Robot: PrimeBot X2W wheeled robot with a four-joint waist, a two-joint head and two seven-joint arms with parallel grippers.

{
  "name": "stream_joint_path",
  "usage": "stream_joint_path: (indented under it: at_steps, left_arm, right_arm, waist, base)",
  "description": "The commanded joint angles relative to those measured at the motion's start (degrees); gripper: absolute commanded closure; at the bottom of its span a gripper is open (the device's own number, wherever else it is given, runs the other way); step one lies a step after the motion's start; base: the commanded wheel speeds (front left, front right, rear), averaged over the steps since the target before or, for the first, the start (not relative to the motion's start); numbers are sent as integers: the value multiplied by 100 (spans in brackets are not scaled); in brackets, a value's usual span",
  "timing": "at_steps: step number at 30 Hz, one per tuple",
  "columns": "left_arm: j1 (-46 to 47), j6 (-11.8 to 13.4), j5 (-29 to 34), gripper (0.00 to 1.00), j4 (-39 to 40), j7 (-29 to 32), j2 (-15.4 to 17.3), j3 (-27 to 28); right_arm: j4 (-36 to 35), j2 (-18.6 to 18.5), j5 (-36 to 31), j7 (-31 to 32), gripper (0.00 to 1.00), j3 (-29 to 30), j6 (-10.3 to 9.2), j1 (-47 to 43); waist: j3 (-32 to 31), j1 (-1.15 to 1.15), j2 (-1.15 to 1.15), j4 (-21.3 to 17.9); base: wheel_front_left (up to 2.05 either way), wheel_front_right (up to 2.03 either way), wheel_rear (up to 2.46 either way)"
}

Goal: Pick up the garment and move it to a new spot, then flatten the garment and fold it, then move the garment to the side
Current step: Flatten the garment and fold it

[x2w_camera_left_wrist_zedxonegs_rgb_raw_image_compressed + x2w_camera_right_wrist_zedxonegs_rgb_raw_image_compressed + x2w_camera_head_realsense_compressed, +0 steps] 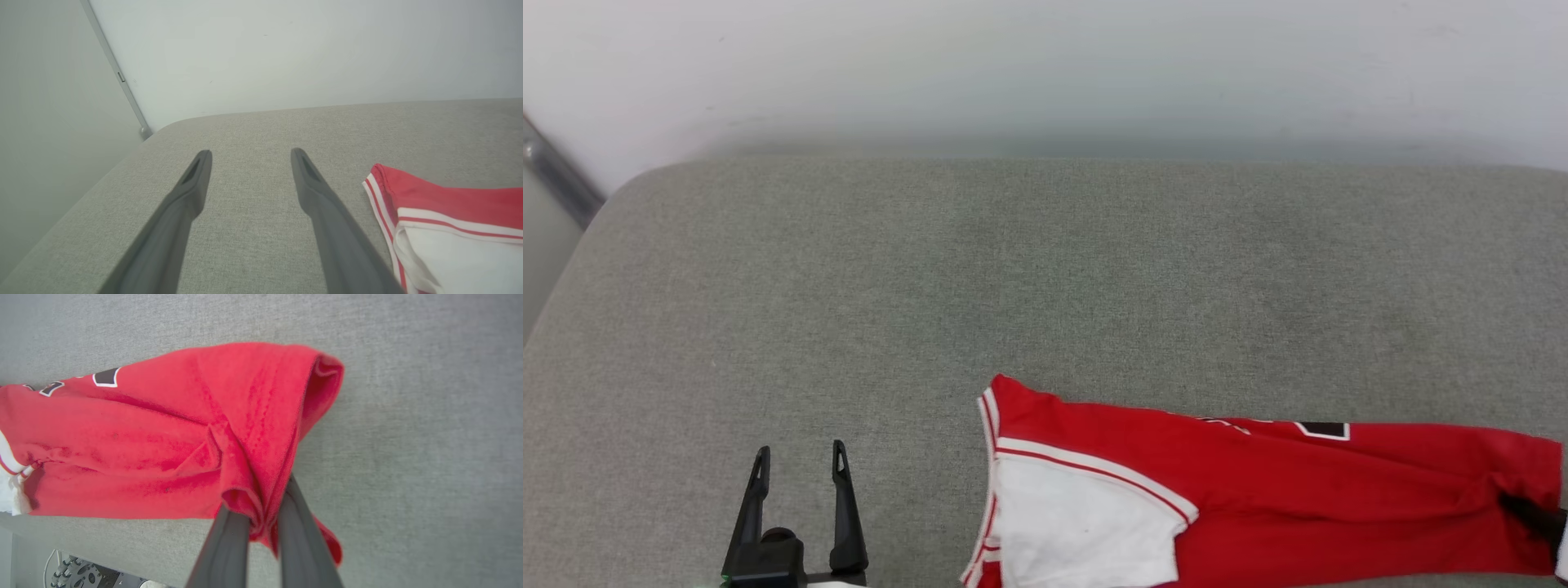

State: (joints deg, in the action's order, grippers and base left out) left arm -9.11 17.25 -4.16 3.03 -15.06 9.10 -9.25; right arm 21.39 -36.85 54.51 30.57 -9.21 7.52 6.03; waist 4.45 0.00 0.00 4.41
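The garment [1258, 498], a red T-shirt with a white sleeve and striped trim, lies folded lengthwise across the lower right of the grey cushion. A bit of black print shows on its far edge [1323, 429]. At the shirt's right end my right gripper [1531, 513] is shut on a pinched fold of red cloth; in the right wrist view the two fingers clamp the bunched fabric [255, 506]. My left gripper [799, 459] stands open over bare cushion, left of the shirt. The left wrist view has its spread fingers [249, 157] and the shirt's sleeve end [449, 220] at the right.
A grey fabric cushion [931, 286] spreads wide, with a pale wall [1045, 65] behind it. A metal strip [556, 175] runs down the wall at the far left. Robot base parts [77, 575] show below the cushion's near edge.
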Motion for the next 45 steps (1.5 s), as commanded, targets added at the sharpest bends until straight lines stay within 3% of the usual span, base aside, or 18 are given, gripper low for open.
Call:
stream_joint_path:
  at_steps: [1, 7, 16, 21, 25, 30, 36, 45]
  left_arm:
    - [-68, -48, 54, 0, -18, -15, -18, 30]
    - [-135, -167, 145, 0, -48, -15, -91, 149]
    - [-152, -317, 255, 0, -63, -15, -138, 243]
    - [-9, -404, 278, 0, -100, -15, -164, 256]
    - [90, -492, 303, 0, -142, -15, -177, 230]
    - [270, -573, 346, 0, -193, -15, -207, 163]
    - [411, -631, 342, 0, -231, -14, -280, 119]
    - [591, -659, 335, 0, -288, -14, -371, 41]
  right_arm:
    - [96, -133, -133, 84, 100, 89, -6, 81]
    - [-130, -226, -261, 592, 100, 89, -5, 41]
    - [-1769, 206, 328, 1241, 100, -351, -5, -216]
    - [-2404, 481, 164, 1420, 100, -891, -5, 208]
    - [-2529, 755, -63, 1526, 100, -1554, -5, 760]
    - [-2347, 997, -504, 1558, 100, -2682, -5, 1576]
    - [-1637, 1449, -918, 1349, 100, -3967, -5, 2595]
    - [-131, 2189, -904, 787, 100, -4991, -5, 3504]
  waist:
    - [-27, 0, 0, -7]
    - [-128, 0, 0, -17]
    - [-179, 0, 0, 40]
    - [-84, 0, 0, 88]
    - [25, 0, 0, 138]
    - [177, 0, 0, 234]
    - [332, 0, 0, 292]
    - [545, 0, 0, 419]
  base:
    - [0, 0, 0]
    - [0, 0, 0]
    - [0, 0, 0]
    - [0, 0, 0]
    - [0, 0, 0]
    - [0, 0, 0]
    - [0, 0, 0]
    - [0, 0, 0]
